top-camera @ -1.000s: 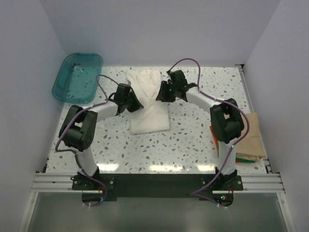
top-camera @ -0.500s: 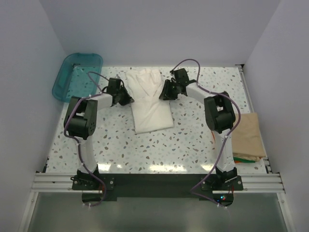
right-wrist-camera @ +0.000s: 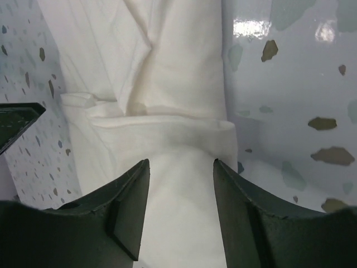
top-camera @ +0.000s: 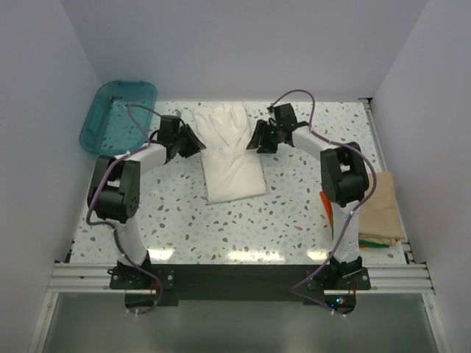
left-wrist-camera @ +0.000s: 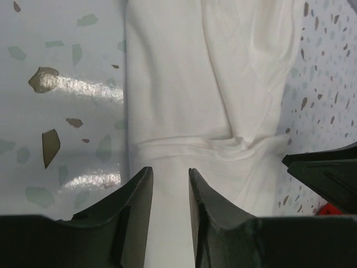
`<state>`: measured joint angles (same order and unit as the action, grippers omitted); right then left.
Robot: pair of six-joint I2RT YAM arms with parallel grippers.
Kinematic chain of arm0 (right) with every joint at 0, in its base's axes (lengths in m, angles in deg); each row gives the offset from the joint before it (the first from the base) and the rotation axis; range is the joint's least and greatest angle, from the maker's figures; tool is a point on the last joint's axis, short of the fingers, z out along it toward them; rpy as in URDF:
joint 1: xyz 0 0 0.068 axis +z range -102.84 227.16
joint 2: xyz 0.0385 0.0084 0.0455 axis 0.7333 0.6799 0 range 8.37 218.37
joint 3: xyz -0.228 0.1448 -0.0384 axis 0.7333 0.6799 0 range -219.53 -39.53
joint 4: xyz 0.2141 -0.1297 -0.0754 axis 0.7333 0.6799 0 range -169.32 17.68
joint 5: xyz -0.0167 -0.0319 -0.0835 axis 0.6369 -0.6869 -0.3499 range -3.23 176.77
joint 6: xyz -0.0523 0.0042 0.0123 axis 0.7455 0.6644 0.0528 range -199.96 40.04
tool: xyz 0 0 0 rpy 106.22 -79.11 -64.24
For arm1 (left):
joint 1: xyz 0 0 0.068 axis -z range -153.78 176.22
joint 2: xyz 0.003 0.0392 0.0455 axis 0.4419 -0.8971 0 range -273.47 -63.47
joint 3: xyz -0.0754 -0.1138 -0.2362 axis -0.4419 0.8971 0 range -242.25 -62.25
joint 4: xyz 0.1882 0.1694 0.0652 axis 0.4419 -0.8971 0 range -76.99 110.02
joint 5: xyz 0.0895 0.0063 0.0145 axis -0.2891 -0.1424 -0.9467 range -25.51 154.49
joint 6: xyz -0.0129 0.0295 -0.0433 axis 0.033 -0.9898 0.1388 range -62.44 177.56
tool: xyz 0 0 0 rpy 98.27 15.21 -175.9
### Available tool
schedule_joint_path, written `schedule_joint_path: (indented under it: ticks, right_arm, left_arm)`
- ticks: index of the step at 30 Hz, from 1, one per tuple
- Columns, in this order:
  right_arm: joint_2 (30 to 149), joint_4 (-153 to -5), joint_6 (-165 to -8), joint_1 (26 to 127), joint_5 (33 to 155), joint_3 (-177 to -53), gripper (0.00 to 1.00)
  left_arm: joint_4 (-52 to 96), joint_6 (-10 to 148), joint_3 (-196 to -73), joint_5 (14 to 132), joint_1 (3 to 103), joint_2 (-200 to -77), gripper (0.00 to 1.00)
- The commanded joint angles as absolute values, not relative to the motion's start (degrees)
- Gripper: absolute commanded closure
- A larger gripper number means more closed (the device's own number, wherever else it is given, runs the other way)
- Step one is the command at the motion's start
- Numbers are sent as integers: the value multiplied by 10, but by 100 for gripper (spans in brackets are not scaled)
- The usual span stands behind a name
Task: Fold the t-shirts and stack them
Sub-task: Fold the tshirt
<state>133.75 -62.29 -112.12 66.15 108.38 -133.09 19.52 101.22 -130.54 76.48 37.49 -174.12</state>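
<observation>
Toward the far edge of the table (top-camera: 243,228), about midway along it, you have the off-white t-shirt (top-camera: 232,158) lying flat. It is folded into a long strip running from the far edge toward the near one, with a fold ridge crossing it partway. Your left gripper (left-wrist-camera: 169,169) is at the strip's left edge and your right gripper (right-wrist-camera: 181,162) at its right edge, the two facing each other across the cloth. The left jaws stand apart by a narrow gap and the right jaws by a wider one. Neither pair has cloth pinched between its fingers; the shirt shows below each gap. You cannot tell whether the tips touch it.

Bare table surface runs from the shirt's near end to the near edge, and on both sides of the strip.

At the far left corner sits the teal tub (top-camera: 118,116), close behind your left forearm, whose cable (top-camera: 140,118) loops over the tub's rim. At the right edge lies the folded tan t-shirt (top-camera: 381,206), on top of an orange-red t-shirt (top-camera: 324,200) and a green t-shirt (top-camera: 370,243), of which only slivers show. Your right arm's elbow (top-camera: 346,180) stands just beside that stack. White walls (top-camera: 44,147) close off the left, far and right sides.
</observation>
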Motion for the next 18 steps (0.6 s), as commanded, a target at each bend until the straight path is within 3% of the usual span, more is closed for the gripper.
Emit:
schedule_joint_path:
  ticks: [1,10,18]
  right_arm:
    - [1229,-592,-1107,658,1039,-1293,45]
    - [1053,-633,-1125,671,1015,-1048,45]
    - [1005,-686,-1138,698,1010,-917,45]
  left_arm:
    - [205,1004,-1266,750,370,-1623,62]
    - [212,1028,-1043,713,441,-1446,59]
    - [280,1073,-908,745,476,-1379,47]
